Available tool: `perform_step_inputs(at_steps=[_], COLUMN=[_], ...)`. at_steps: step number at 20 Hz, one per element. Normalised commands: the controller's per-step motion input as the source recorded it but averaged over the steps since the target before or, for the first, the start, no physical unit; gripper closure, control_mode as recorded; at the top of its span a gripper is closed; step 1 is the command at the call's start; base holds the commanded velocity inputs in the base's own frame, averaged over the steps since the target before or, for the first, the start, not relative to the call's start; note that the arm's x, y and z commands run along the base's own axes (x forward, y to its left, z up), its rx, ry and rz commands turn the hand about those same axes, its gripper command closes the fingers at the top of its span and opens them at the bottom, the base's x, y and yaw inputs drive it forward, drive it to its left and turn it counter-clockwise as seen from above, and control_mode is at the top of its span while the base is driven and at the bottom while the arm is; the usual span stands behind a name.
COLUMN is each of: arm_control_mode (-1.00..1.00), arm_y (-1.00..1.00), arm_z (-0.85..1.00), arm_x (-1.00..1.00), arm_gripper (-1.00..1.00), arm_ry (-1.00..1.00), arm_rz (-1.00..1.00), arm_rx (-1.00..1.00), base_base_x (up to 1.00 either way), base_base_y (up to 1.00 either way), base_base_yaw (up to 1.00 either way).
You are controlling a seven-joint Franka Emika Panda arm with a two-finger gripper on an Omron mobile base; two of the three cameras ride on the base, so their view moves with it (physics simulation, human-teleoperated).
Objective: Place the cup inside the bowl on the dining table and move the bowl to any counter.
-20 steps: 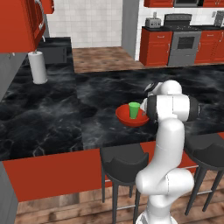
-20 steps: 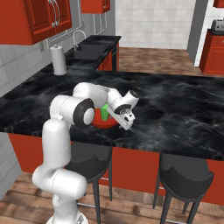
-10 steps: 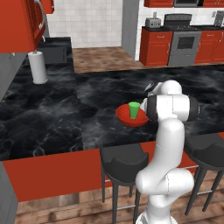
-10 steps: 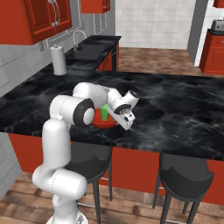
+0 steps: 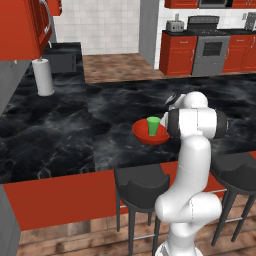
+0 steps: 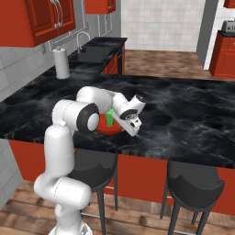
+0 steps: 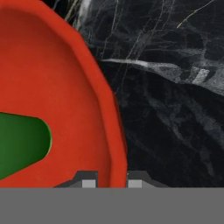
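Tool (image 7: 111,178) straddling the wide red bowl's (image 7: 65,100) three-o'clock rim, fingers closed on it, small green cup (image 5: 153,126) inside; hold firmly, lift level off the black marble worktop (image 5: 60,135).

1 cup (image 5: 153,125), 1 bowl (image 5: 142,134), 2 stools (image 5: 142,186), 1 paper-towel roll (image 5: 43,76).

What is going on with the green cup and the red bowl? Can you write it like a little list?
cup: green, standing upright inside the bowl
bowl: red, on the dining table, near its front edge
gripper: one fingertip on each side of the bowl's rim
paper towel roll: standing far off on the table
stools: tucked under the table's edge
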Motion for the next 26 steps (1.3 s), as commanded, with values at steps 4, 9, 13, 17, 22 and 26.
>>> perform_step_inputs(at_steps=[4,9,13,17,22,26], arm_control_mode=[-1.00,-1.00,-1.00,-1.00,-1.00,-1.00], arm_y=[0.00,0.00,0.00,-0.01,-0.01,-0.01], arm_z=[0.10,0.12,0.08,0.01,0.00,0.11], arm_x=[0.00,-0.01,-0.03,-0.04,-0.01,-0.04], arm_gripper=[1.00,1.00,1.00,1.00,1.00,1.00], arm_ry=[0.00,0.00,0.00,0.00,0.00,0.00], arm_rz=[0.00,0.00,0.00,0.00,0.00,0.00], arm_rx=[0.00,0.03,0.09,0.17,0.15,0.07], base_base_x=[0.00,0.00,0.00,0.00,0.00,0.00], base_base_y=[0.00,0.00,0.00,0.00,0.00,0.00], base_base_yaw=[0.00,0.00,0.00,0.00,0.00,0.00])
